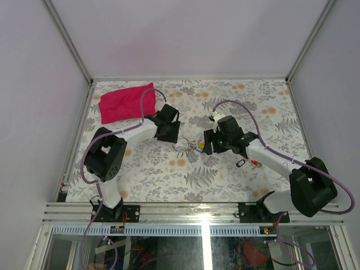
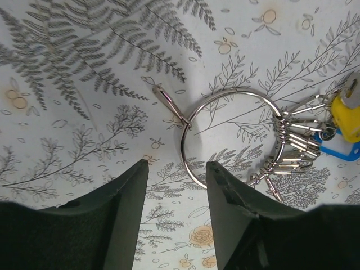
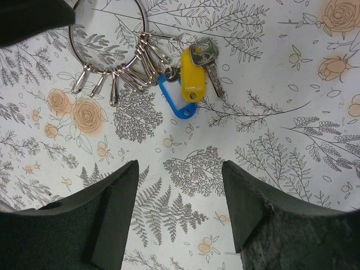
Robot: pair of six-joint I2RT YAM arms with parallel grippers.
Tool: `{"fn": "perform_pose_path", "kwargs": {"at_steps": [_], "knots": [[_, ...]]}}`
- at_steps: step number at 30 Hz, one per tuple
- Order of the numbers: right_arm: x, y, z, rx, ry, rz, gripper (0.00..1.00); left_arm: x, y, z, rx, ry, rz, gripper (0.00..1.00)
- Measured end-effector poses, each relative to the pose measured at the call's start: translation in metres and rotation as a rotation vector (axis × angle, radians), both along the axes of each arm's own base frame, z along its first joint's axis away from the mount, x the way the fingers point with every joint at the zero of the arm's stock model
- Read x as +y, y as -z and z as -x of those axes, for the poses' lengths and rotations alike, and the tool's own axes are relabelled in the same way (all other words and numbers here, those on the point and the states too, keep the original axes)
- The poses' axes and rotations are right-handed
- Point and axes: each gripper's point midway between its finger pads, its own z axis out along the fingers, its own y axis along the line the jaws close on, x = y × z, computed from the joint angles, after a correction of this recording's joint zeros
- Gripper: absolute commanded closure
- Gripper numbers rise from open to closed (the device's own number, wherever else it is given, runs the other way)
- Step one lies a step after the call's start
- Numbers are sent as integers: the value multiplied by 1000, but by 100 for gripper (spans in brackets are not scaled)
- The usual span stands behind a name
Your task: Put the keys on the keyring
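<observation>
The keyring (image 2: 183, 152) is a thin silver ring lying flat on the floral table, with several silver clips (image 2: 295, 147) bunched on its right side. A yellow-tagged key (image 3: 191, 79) and a blue tag (image 3: 175, 102) hang from the clips, with a silver key (image 3: 205, 55) beside them. My left gripper (image 2: 177, 169) is open and empty, its fingertips just short of the ring's near arc. My right gripper (image 3: 180, 169) is open and empty, a little short of the tags. From above, the keyring (image 1: 187, 147) lies between the left gripper (image 1: 171, 136) and the right gripper (image 1: 207, 147).
A pink cloth (image 1: 126, 103) lies at the back left. A small black loop (image 1: 241, 163) and red and yellow bits (image 1: 257, 164) lie beside the right forearm. The left gripper's finger (image 3: 34, 19) shows at the right wrist view's top left.
</observation>
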Motion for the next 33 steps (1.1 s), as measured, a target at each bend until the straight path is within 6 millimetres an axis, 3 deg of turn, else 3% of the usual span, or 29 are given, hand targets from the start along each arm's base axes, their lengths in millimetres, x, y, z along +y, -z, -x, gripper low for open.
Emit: {"fn": "perform_pose_path", "kwargs": {"at_steps": [8,17,27,33], "knots": [[-1,-4,1,-10,0,-7,33,-9,25,12,49,6,-36,62],[-3,-2,4,-5,0,-3,33,-8,26,9,33,-32,-47,73],[-4,-1,3,-7,5,2,32,-8,27,7,9,-64,-46,100],[-5,-6,3,-22,9,-2,33,-8,26,6,3,-59,-45,100]]}}
